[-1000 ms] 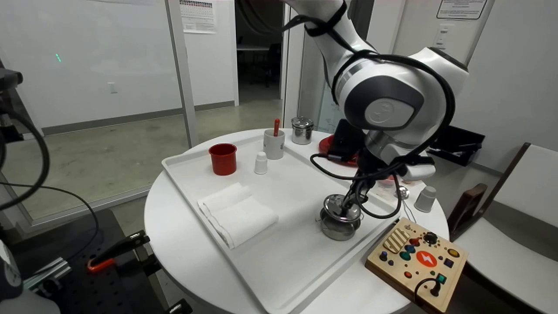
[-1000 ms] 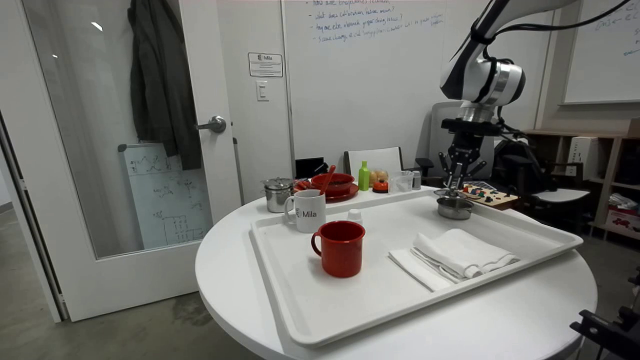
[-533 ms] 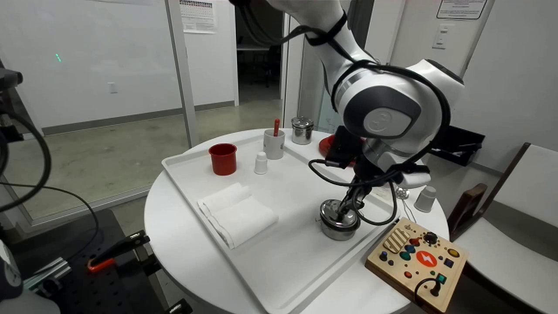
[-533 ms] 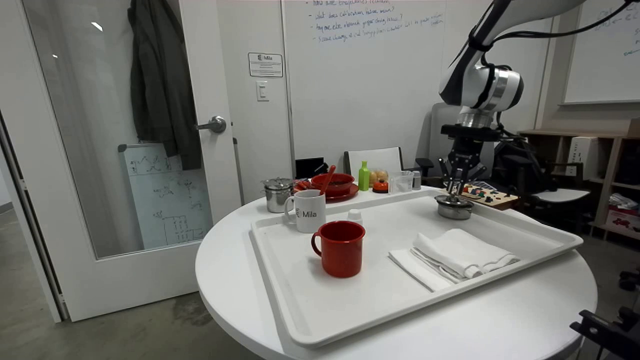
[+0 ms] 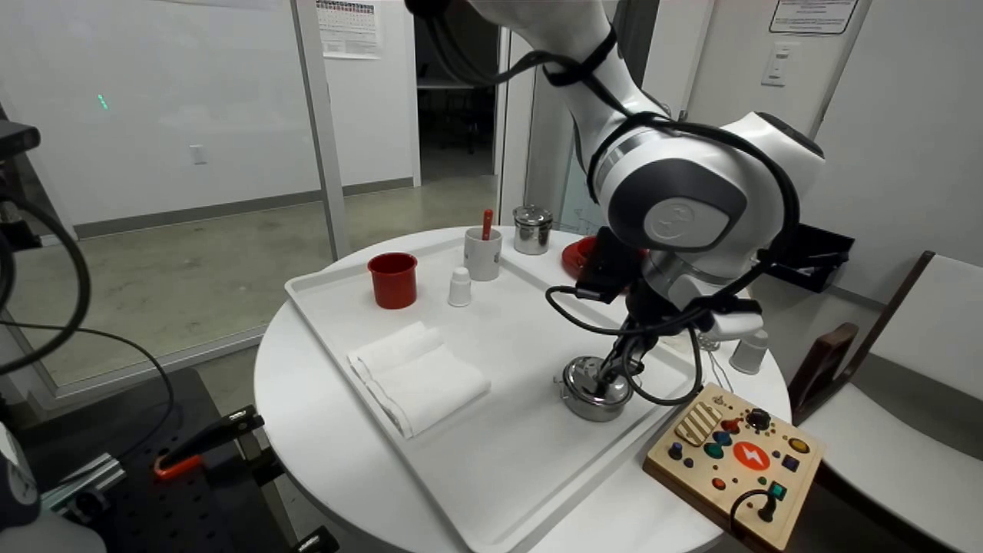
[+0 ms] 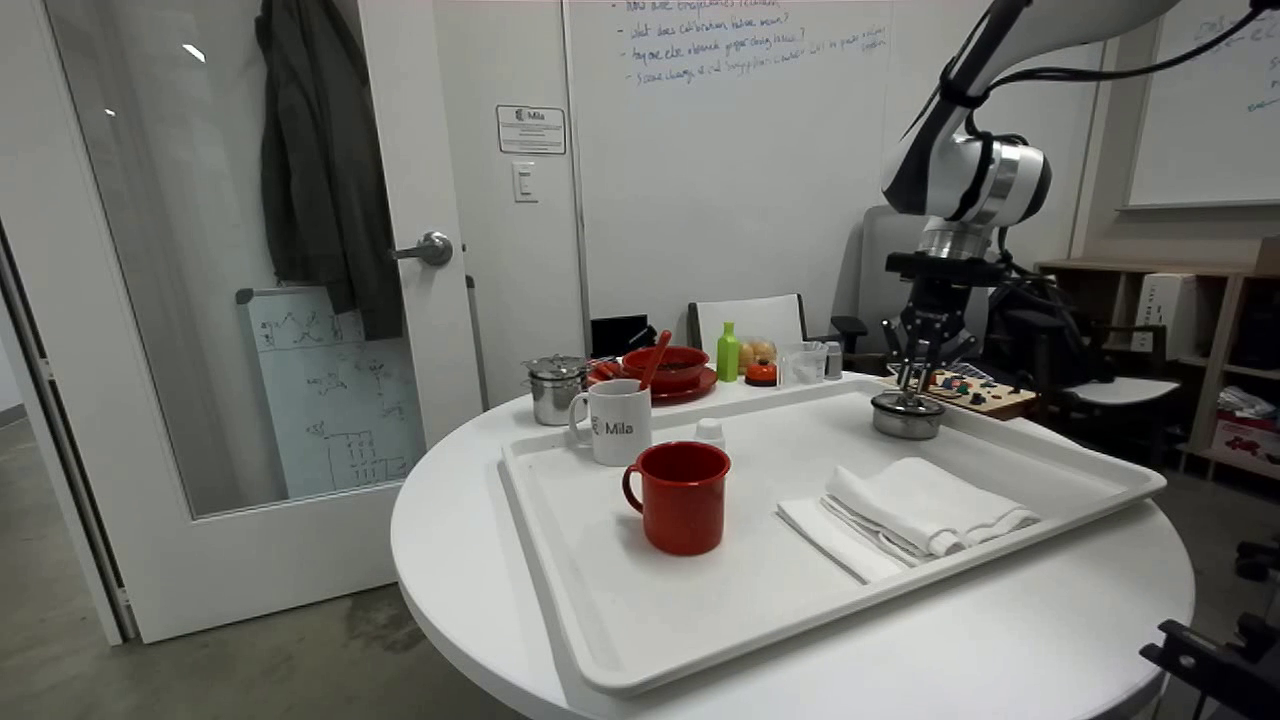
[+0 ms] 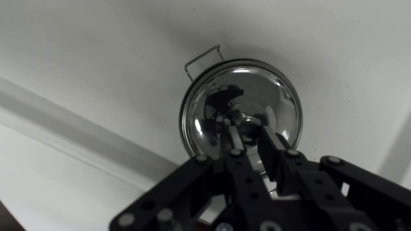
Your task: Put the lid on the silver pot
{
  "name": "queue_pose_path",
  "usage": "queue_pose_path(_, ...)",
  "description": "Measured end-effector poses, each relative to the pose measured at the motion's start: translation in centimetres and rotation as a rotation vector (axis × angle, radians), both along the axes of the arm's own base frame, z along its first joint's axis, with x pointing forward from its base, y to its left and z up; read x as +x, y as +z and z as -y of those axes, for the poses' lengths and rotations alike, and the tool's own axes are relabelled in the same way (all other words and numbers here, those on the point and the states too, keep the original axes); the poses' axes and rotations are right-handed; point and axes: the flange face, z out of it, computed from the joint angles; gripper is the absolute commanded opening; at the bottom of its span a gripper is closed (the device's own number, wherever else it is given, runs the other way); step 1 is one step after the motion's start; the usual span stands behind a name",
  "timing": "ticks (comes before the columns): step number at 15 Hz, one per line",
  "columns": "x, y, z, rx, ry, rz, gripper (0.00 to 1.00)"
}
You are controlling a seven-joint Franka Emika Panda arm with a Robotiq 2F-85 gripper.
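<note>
Gripper (image 7: 249,129) pinches the lid (image 7: 249,101) over the silver pot (image 6: 907,424)

The fingers (image 7: 237,138) are drawn in on both sides of the lid's knob (image 7: 249,122), holding it. The lid lies level and centred over the pot's mouth; I can't make out whether its edge is seated all the way round. A wire handle (image 7: 201,56) juts from the pot's side, clear of the fingers.

A black cable (image 5: 662,402) hangs from the wrist and, in an exterior view, loops just beside the pot. The pot stands near a corner of the white tray (image 5: 491,468), and past the tray's edge sits a wooden board (image 5: 722,465) studded with buttons. A folded white cloth (image 5: 430,384) lies apart from the pot on the tray. Farther off stand a red mug (image 6: 685,497), a small white container (image 5: 459,288) and a white mug (image 6: 620,440) with a red handle (image 6: 656,360) poking out.

Off the tray, on the round table (image 6: 480,560), are a lidded metal canister (image 6: 557,395), a red bowl (image 6: 668,372) on a red plate (image 6: 692,392), a green bottle (image 6: 728,358) and an upturned grey cup (image 5: 748,355). In an exterior view the arm (image 5: 668,173) blocks part of the plate.
</note>
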Motion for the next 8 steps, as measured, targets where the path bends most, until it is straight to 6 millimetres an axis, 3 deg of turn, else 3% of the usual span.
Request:
queue_pose_path(3,0.03,0.10,0.15,-0.002,-0.006,0.001,0.12)
queue_pose_path(4,0.04,0.10,0.13,-0.002,-0.008,0.000,0.44)
queue_pose_path(6,0.10,0.00,-0.02,-0.001,-0.013,-0.003,0.51)
queue_pose_path(8,0.23,-0.19,-0.39,0.000,-0.012,-0.006,0.66)
